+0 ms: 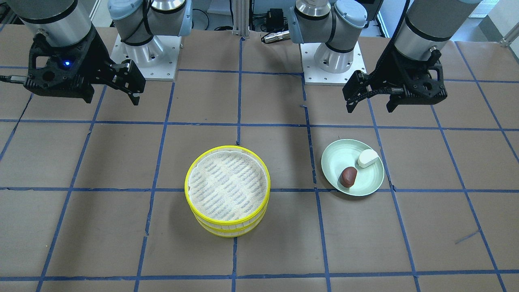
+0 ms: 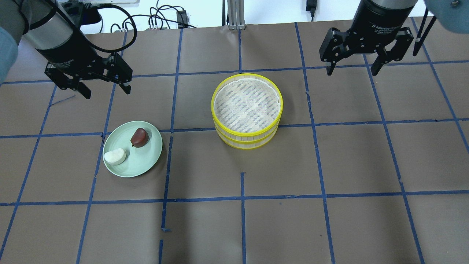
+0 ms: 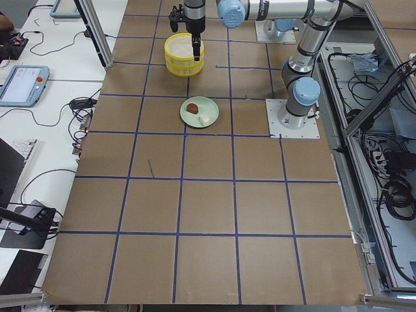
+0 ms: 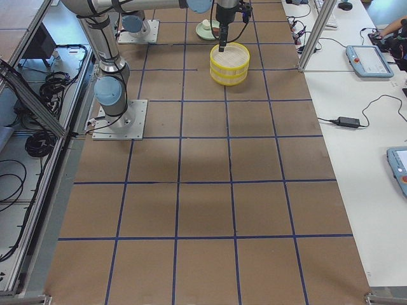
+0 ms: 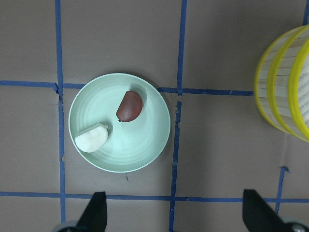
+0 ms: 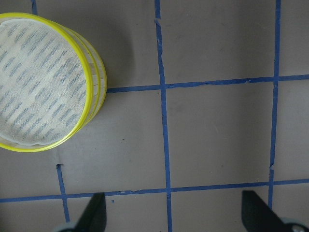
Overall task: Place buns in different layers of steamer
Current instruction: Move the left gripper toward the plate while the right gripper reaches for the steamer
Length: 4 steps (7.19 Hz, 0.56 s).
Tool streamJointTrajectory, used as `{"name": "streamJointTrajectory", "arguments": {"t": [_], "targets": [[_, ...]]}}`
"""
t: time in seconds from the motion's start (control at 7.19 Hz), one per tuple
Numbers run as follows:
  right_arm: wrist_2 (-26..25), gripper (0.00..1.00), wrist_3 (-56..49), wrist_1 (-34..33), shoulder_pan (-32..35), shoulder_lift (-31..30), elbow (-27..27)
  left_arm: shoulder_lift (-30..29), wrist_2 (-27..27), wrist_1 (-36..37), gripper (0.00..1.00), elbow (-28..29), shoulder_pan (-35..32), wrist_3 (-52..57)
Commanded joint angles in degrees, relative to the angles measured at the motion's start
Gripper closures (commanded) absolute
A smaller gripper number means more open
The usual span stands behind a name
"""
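Note:
The two steamer layers [image 2: 247,110] are stacked mid-table, yellow rims aligned, and the top tray is empty. The white bun [image 2: 114,156] and the reddish-brown bun [image 2: 139,137] lie on a pale green plate [image 2: 144,161] left of the stack. My left gripper [image 2: 107,91] is open and empty, hovering above and behind the plate. Its wrist view looks down on the plate [image 5: 145,145] with both buns. My right gripper [image 2: 351,71] is open and empty, high and to the right of the stack. Its wrist view shows the stack [image 6: 43,82] at the left.
The table is covered in brown paper with a grid of blue tape lines [image 2: 242,198]. The arm bases [image 1: 328,56] stand at the robot's side of the table. Nothing else lies between the plate and the steamer stack.

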Motion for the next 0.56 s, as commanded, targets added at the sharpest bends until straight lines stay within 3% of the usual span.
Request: {"name": "streamJointTrajectory", "arguments": {"t": [0.0, 0.42], "targets": [[0.3, 0.00, -0.3, -0.1, -0.4, 0.0, 0.1, 0.0, 0.0, 0.0, 0.00, -0.1, 0.0, 0.2], [0.1, 0.00, 3.3, -3.3, 0.2, 3.4, -0.5, 0.3, -0.4, 0.0, 0.00, -1.7, 0.0, 2.2]]}}
